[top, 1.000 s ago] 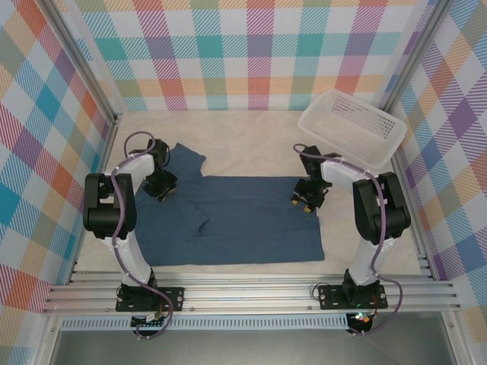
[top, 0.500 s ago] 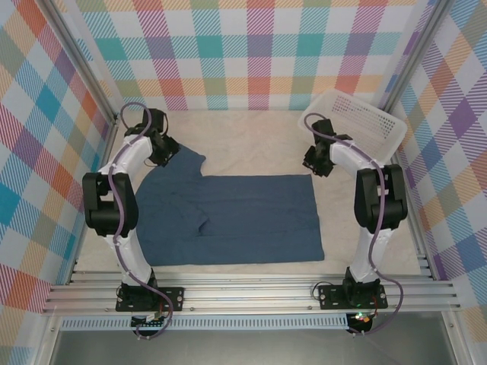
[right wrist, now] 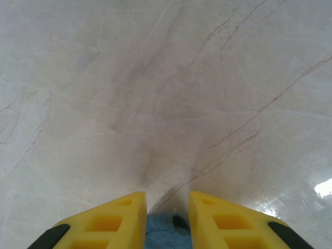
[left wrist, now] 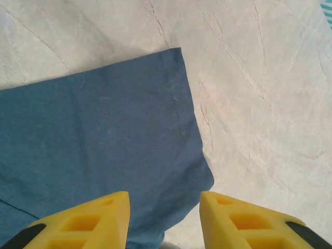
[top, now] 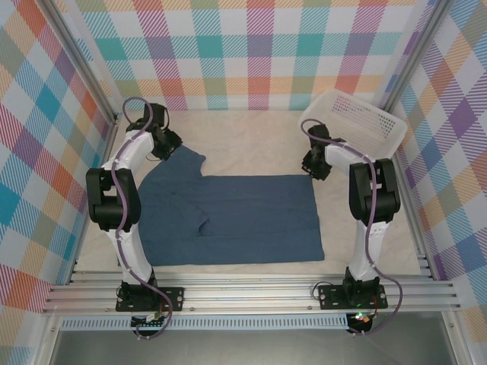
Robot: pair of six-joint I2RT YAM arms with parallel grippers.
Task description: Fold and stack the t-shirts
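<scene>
On the pale bench, a dark teal-blue t-shirt is seen spread flat, slightly left of centre, with one short sleeve pointing toward the far left corner. The left fingers are positioned over the end of that sleeve. From the left wrist, the two yellow fingers are seen standing moderately apart with nothing clamped between them, and the hemmed sleeve corner is seen lying flat on the bench beneath the gap. The right fingers are positioned at the far right corner of the t-shirt, near a white perforated basket that is seen tilted in the far right corner. From the right wrist, those fingers are shown set narrowly, with a small tuft of blue cloth visible in the gap. Whether that cloth is pinched cannot be told.
</scene>
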